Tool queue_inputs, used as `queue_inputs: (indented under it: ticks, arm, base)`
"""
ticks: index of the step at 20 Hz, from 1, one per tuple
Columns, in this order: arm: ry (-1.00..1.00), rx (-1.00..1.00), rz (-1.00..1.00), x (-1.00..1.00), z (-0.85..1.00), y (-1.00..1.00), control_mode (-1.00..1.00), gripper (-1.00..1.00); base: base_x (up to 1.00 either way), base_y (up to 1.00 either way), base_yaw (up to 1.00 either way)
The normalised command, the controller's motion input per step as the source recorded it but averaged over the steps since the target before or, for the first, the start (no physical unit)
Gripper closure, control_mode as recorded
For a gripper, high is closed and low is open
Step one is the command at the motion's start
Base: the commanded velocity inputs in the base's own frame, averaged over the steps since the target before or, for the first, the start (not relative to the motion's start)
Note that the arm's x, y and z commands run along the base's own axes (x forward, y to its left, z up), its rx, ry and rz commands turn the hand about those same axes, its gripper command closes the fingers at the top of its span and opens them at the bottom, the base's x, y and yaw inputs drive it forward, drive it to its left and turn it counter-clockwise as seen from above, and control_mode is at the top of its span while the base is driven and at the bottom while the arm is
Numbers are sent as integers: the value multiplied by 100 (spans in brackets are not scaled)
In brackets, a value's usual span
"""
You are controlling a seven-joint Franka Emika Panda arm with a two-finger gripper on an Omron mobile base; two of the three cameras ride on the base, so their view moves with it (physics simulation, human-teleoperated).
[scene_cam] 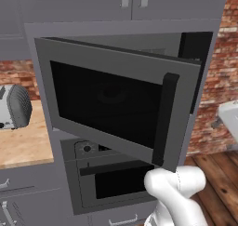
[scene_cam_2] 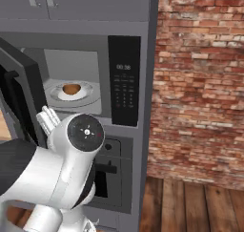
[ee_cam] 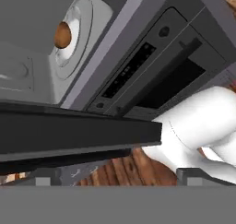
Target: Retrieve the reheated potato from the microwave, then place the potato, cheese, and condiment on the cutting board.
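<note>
Potato is seen lying on the round white plate inside the microwave, left of the black control panel. In the hand view the potato is found at the upper left, on the same plate.

Writing: a small lit display is carried at the top of the control panel, with rows of keys below it; the digits are blurred but seem to read 00:38. No brand mark can be made out.

Edges and room: the microwave door is swung out to the left of the cavity, its dark handle at the free edge, so the opening is left unobstructed from the front in the right base view. Below the microwave a smaller oven is set. To the left of the microwave a wooden counter with a toaster is noted; to its right, a brick wall.

Claw: the gripper is shown with its two finger tips spread wide at the bottom of the hand view, just beneath the door's dark edge. Nothing is held between them.
</note>
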Motion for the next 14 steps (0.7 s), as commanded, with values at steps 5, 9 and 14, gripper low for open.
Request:
queue_inputs:
  ticks: [5,9,14]
  arm:
    - [15,26,0,58,0,-14,-100,-100]
    - [3,21,0,64,0,13,-100,-100]
    - [0,8,0,64,0,42,-100,-100]
  base:
    - [0,0,0]
    - [0,0,0]
    - [0,0,0]
